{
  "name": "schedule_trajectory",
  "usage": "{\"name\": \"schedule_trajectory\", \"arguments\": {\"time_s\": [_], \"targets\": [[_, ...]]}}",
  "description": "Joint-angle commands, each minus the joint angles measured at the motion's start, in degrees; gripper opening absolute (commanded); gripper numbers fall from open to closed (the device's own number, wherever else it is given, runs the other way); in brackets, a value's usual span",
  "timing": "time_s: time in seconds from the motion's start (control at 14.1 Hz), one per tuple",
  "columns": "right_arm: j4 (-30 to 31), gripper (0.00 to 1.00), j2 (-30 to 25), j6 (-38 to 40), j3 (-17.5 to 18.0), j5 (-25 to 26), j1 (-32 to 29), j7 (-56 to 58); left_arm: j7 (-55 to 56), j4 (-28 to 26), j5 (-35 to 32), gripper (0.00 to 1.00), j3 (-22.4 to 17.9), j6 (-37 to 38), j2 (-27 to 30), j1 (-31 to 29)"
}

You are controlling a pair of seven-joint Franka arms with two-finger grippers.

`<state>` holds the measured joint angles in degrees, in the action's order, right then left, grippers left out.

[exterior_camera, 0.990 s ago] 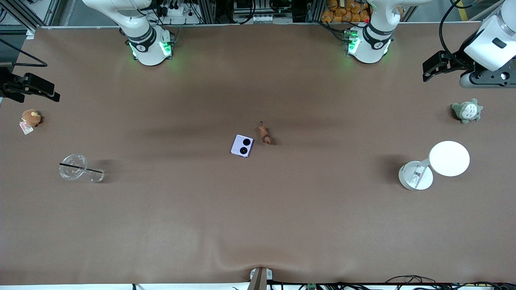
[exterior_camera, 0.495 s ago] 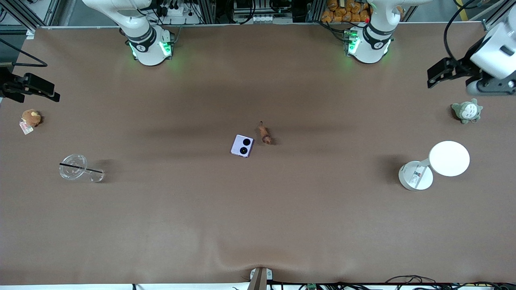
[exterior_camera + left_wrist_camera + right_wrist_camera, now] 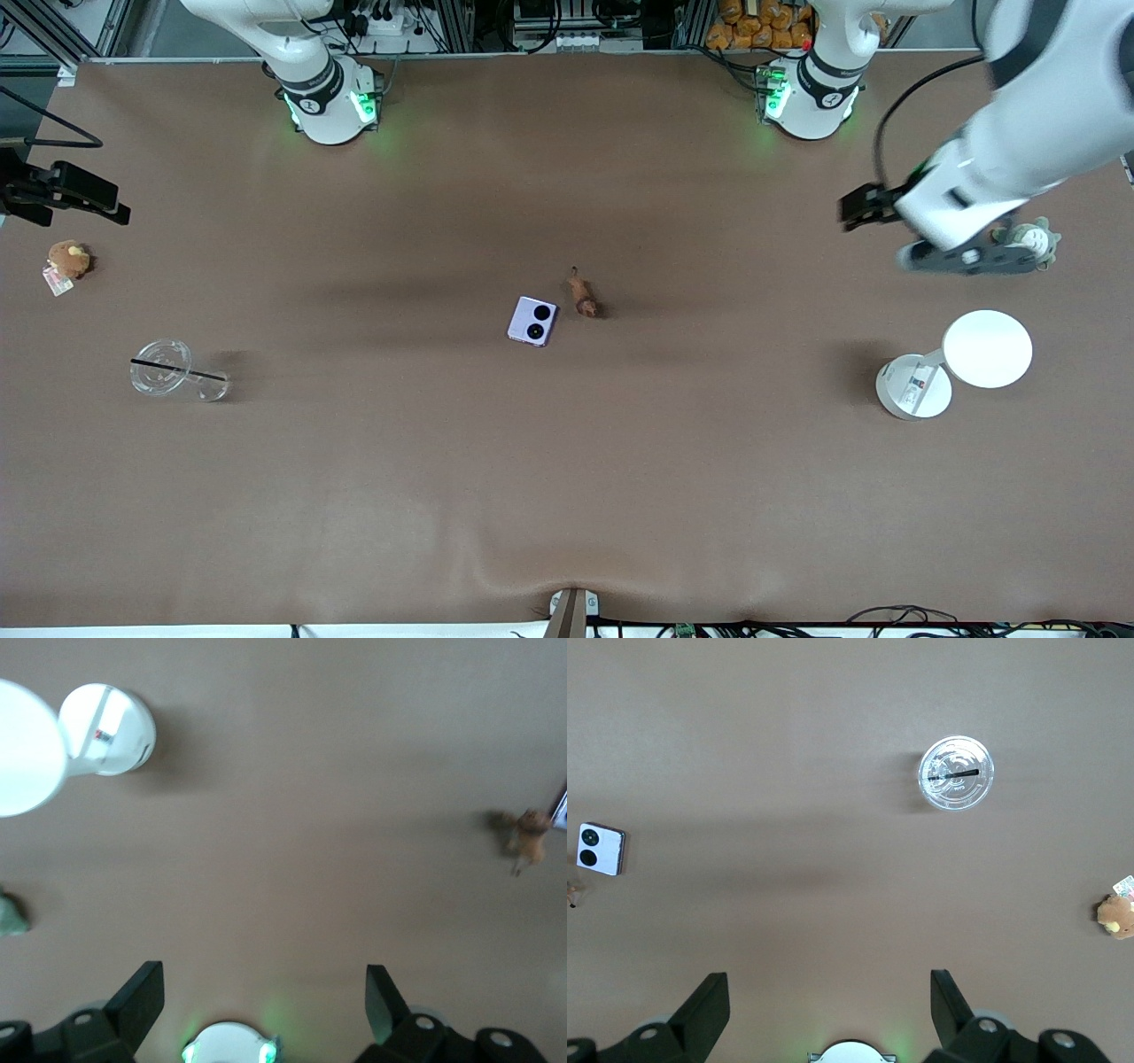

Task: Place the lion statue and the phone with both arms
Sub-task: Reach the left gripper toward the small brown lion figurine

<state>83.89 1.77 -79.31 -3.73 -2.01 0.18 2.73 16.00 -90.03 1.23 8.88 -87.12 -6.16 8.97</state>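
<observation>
The lion statue (image 3: 582, 295), a tiny reddish-brown figurine, lies at mid-table. The lavender phone (image 3: 532, 321) lies beside it, slightly nearer the front camera, with its camera circles facing up. My left gripper (image 3: 866, 209) is open and empty, up over the table toward the left arm's end; its wrist view (image 3: 263, 992) shows the lion (image 3: 529, 835) well off from the fingers. My right gripper (image 3: 84, 195) is open and empty, high over the right arm's end; its wrist view (image 3: 828, 992) shows the phone (image 3: 601, 849) a long way off.
A white stand (image 3: 914, 387) with a round white disc (image 3: 987, 348) and a grey-green plush (image 3: 1032, 237), partly covered by my left arm, are at the left arm's end. A clear lidded cup (image 3: 168, 368) and a brown plush (image 3: 67, 259) are at the right arm's end.
My left arm has swung from the table's end toward the middle, now covering part of the grey-green plush. The right arm, lion and phone have not moved.
</observation>
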Motion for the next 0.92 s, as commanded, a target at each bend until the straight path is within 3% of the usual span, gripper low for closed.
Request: {"name": "schedule_trajectory", "arguments": {"time_s": [0.0, 0.85], "targets": [[-0.39, 1.00, 0.16, -0.14, 0.30, 0.34, -0.62, 0.34, 8.31, 1.62, 0.35, 1.00, -0.09, -4.79, -4.64, 5.15], [-0.48, 1.00, 0.51, -0.14, 0.30, 0.42, -0.53, 0.26, 32.14, 1.62, -0.09, 1.00, -0.18, -25.54, -19.84, 20.63]]}}
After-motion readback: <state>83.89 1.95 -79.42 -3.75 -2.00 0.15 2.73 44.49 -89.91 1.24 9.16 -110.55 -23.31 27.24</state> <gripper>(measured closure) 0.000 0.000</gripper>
